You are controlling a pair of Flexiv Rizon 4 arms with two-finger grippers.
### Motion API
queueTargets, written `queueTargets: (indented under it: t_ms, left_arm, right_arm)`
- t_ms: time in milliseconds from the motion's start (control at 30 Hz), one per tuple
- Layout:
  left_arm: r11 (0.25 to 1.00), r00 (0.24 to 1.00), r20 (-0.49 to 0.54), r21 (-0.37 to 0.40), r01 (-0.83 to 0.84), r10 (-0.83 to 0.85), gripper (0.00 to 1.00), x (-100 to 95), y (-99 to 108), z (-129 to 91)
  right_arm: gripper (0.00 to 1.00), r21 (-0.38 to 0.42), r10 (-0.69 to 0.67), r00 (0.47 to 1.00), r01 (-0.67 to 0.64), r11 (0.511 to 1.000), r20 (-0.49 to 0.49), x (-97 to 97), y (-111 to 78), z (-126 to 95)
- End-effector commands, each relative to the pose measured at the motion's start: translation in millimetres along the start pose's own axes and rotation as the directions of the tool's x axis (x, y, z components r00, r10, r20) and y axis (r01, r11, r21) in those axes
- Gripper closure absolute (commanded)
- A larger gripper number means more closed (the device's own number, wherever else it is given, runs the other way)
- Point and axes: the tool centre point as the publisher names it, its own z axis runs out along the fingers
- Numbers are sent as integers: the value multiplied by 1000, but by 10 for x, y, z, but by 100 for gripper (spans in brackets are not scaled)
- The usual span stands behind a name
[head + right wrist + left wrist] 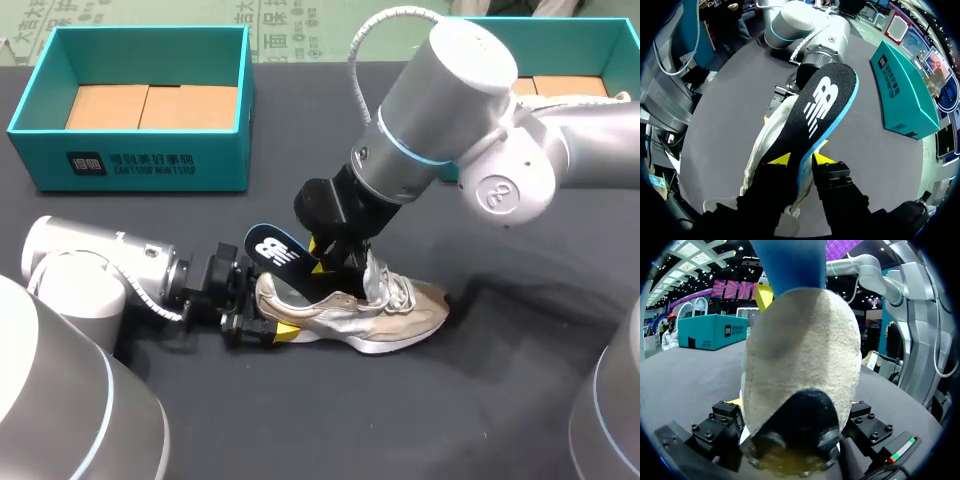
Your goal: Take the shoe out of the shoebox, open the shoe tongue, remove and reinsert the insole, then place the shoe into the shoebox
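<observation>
On a black table (pixel 500 400): a silver-and-beige shoe (pixel 400 310), upright on its sole, out of both boxes, toe pointing away from the left arm. Clamped at the shoe's heel from two sides by the left gripper (pixel 268 315), low on the heel's flanks, with the heel filling the left wrist view. Above the shoe's opening, pinched between the yellow tips of the right gripper (pixel 325 262): a black insole (pixel 272 250) with a blue edge, tilted, its broad free end raised up and back over the shoe's heel. The insole's other end sits inside the shoe. Behind the shoe on the left arm's side, well apart from it, a teal left box (pixel 130 165), open, bare cardboard floor showing. Behind the shoe on the right arm's side, a teal right box (pixel 600 50), also open, largely hidden by the right arm.
</observation>
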Motion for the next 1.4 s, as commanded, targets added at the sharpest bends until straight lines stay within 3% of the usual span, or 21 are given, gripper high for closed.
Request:
queueTargets:
  t_ms: [33,200,300,333,367,833,967,1067,1167,1200,1400]
  left_arm:
    - [1000,1000,1,-1,1,-1,100,-10,20,6]
    - [1000,1000,1,-1,1,-1,100,-10,20,6]
    - [1000,1000,1,-1,1,-1,100,-10,20,6]
    - [1000,1000,1,-1,1,-1,100,-10,20,6]
    - [1000,1000,1,-1,1,-1,100,-10,20,6]
    - [1000,1000,1,-1,1,-1,100,-10,20,6]
    - [1000,1000,1,-1,1,-1,100,-10,20,6]
    - [1000,1000,1,-1,1,-1,100,-10,20,6]
    - [1000,1000,1,-1,1,-1,100,-10,20,6]
    - [1000,1000,1,-1,1,-1,100,-10,20,6]
    - [1000,1000,1,-1,1,-1,100,-10,20,6]
  right_arm:
    - [29,18,18,999,-19,1000,50,120,-16,-165]
    - [23,24,43,995,-45,999,85,149,15,-294]
    - [11,15,52,995,-53,998,85,126,64,-319]
    - [2,11,52,995,-53,999,83,116,79,-320]
    - [0,8,53,995,-54,999,80,99,99,-321]
    - [0,-4,58,996,-58,998,70,64,143,-331]
    - [0,-97,86,995,-82,992,46,14,301,-352]
    - [0,-175,134,991,-134,975,-13,0,382,-394]
    - [0,-290,234,953,-282,915,-191,-4,432,-403]
    - [0,-259,254,940,-310,915,-230,7,446,-395]
    - [0,-259,254,940,-310,915,-230,7,446,-395]
